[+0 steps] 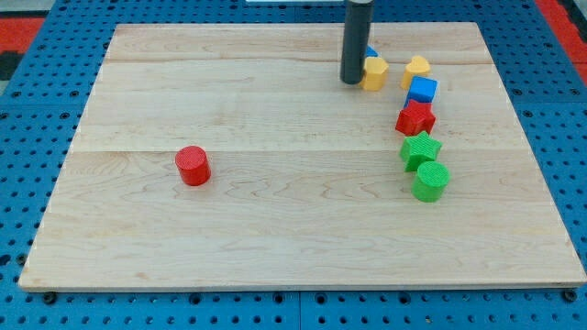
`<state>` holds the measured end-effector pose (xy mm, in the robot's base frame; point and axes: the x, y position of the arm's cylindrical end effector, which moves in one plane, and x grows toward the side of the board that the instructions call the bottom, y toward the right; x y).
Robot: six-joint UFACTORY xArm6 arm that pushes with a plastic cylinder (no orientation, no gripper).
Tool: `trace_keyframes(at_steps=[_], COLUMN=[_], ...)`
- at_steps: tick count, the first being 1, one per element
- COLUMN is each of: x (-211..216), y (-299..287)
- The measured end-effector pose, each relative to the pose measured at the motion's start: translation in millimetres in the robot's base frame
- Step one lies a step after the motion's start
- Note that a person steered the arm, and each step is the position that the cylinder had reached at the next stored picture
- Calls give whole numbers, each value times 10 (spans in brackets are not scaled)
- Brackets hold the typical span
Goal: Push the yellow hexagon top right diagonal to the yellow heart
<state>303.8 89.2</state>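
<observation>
The yellow hexagon [374, 73] lies near the view's top right, with a blue block [370, 54] partly hidden just behind it. My tip [352, 82] touches the hexagon's left side. The yellow heart [416, 69] lies a short way to the hexagon's right, apart from it. The rod [356, 37] rises from the tip to the view's top edge.
Below the heart a column runs down: a blue cube [423, 90], a red star [415, 118], a green star [420, 148] and a green cylinder [430, 181]. A red cylinder [193, 166] stands alone at the left. The wooden board [275, 229] lies on a blue pegboard.
</observation>
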Motion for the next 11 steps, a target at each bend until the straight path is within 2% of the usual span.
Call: trace_keyframes(at_steps=[1, 3, 4, 5, 6, 8, 9, 10, 11], x=[-253, -545, -211, 134, 250, -183, -253, -307, -303], y=[249, 208, -248, -46, 252, 412, 872, 779, 993])
